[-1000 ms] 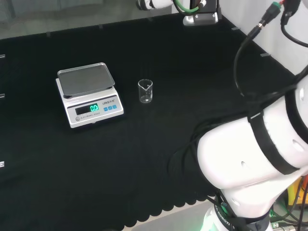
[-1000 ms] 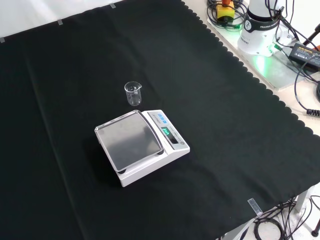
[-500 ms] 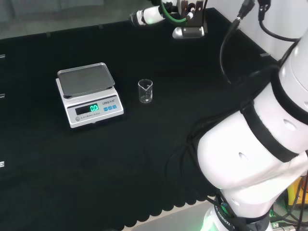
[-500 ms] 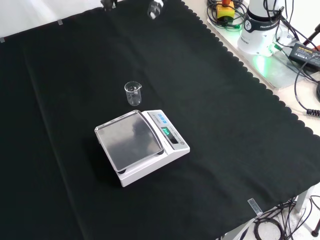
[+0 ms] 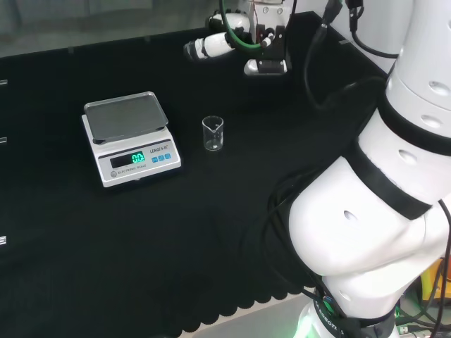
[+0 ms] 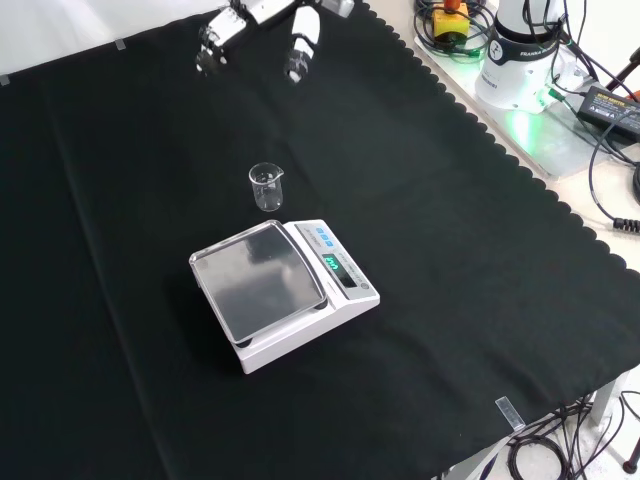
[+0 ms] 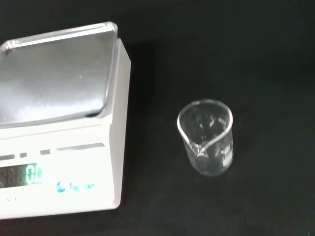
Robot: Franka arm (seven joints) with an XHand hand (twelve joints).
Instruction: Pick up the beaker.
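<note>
From my station, the one plain sign is the lit green digits on the display (image 5: 137, 158) of the white weighing scale with a grey metal pan (image 5: 130, 144); I cannot make them out surely. Small dark print sits above its blue keys (image 5: 161, 158), too fine to read. The small clear glass beaker (image 7: 205, 137) carries faint white marks I cannot read.

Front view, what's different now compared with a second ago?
The hand has come into the front view from the top, with straight fingers spread above the cloth, and now hangs beyond the beaker without touching it. In the head view it has come mostly down and slightly left near the far edge. Nothing was taken hold of. The beaker stays upright on the black cloth beside the scale, and neither has shifted.
</note>
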